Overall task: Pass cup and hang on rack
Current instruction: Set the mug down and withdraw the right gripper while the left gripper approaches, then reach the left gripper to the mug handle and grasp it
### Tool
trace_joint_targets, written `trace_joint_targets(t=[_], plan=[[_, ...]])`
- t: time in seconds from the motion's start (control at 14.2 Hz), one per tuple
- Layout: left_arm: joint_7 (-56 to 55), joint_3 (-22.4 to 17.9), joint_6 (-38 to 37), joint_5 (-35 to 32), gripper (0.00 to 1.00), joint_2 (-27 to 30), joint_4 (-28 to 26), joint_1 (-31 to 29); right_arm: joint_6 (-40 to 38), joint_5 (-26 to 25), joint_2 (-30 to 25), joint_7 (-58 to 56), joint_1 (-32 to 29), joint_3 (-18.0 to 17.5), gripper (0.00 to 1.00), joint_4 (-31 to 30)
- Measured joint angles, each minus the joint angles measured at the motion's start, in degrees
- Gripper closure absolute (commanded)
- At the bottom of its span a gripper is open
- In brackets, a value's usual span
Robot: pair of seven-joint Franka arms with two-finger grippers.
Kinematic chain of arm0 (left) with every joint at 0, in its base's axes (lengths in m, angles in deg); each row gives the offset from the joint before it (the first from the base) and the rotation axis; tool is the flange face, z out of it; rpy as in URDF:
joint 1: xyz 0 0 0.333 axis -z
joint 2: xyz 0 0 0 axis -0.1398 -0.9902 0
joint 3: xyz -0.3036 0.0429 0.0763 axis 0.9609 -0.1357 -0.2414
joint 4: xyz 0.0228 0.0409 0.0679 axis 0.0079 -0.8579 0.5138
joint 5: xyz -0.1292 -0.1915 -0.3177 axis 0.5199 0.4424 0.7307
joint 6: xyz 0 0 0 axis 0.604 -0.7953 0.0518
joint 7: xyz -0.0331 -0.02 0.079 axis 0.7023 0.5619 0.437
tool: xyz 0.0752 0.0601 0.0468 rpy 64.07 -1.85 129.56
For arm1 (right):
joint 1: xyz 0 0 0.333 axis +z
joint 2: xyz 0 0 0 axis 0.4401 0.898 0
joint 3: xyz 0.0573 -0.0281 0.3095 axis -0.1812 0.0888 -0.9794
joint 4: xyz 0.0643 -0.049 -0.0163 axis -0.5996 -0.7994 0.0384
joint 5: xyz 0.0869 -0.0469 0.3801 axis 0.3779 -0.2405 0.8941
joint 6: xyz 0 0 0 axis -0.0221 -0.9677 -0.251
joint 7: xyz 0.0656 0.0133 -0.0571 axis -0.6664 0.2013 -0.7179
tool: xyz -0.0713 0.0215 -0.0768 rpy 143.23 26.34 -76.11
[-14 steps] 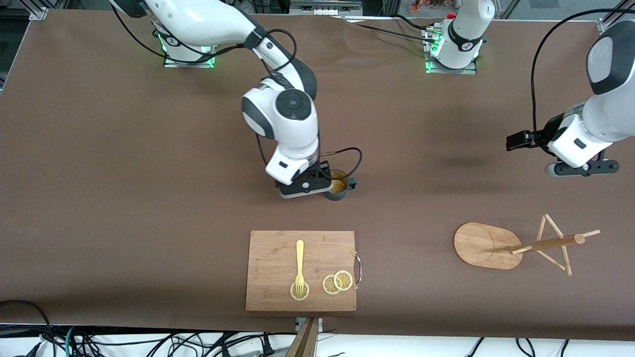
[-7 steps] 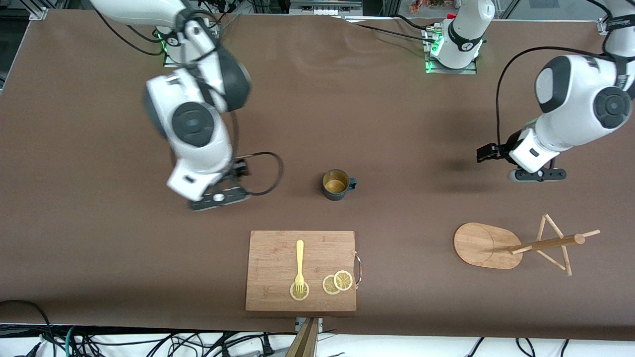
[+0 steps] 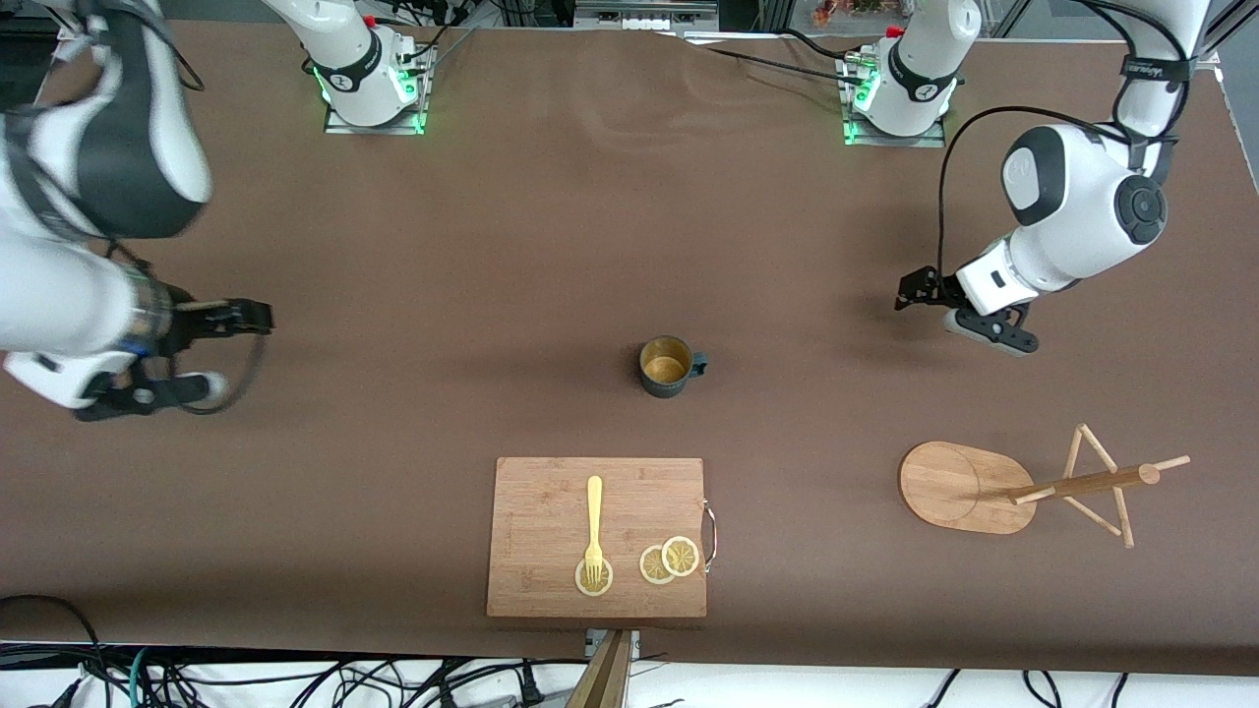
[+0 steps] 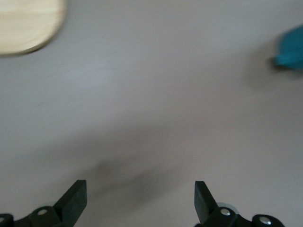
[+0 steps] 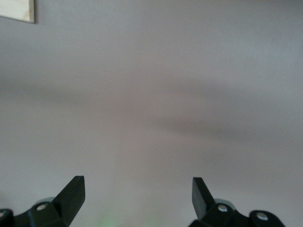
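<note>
1. The right gripper [image 3: 148, 393], at the small dark teal ribbed cup [image 3: 667, 367] a second ago, has let it go and swung off toward the right arm's end of the brown tabletop [image 3: 393, 246]; its jaws stand wide apart and hold nothing.
2. The cup stands upright and alone mid-tabletop, handle toward the left arm's end: the first half of the hand-over appears complete.
3. The left gripper [image 3: 989, 329] has moved closer in, now over bare tabletop between cup and the light wooden mug-tree rack [image 3: 1023, 487]; its jaws are spread and empty.
4. The rack stands toward the left arm's end, nearer the front camera than the cup.
5. A rectangular wooden cutting board [image 3: 551, 511], carrying a pale yellow fork [image 3: 594, 511] and lemon slices [image 3: 670, 560], lies nearer the camera, clear of the likely path.
</note>
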Motion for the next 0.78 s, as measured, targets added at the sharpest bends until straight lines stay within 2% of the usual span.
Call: trace_joint_targets(t=[0.14,0.21,0.35,0.49,0.64,0.78], plan=[[10.8,1.2,0.4,7.9,0.00,-2.0,-0.1,0.0,0.8,1.9,-4.0,-3.2,-1.2,2.7,0.00,-3.5],[15.7,1.8,0.6,10.9,0.00,-3.3,-0.1,0.0,4.1,2.9,-7.5,-4.1,-1.2,4.6,0.00,-8.2],[26.0,2.8,1.1,17.5,0.00,-6.2,0.1,-0.4,12.3,5.7,-15.2,-7.5,0.0,10.5,0.00,-20.3],[39.9,4.2,1.2,23.4,0.00,-9.8,1.4,-1.8,14.0,5.9,-20.6,-9.3,3.9,17.3,0.00,-27.4],[51.2,6.8,0.9,27.6,0.00,-13.5,3.3,-3.8,12.1,5.4,-22.9,-9.3,5.5,19.5,0.00,-27.8],[59.0,10.9,0.2,31.3,0.00,-16.3,4.5,-6.2,10.1,2.8,-23.6,-9.3,5.6,19.3,0.00,-26.0]])
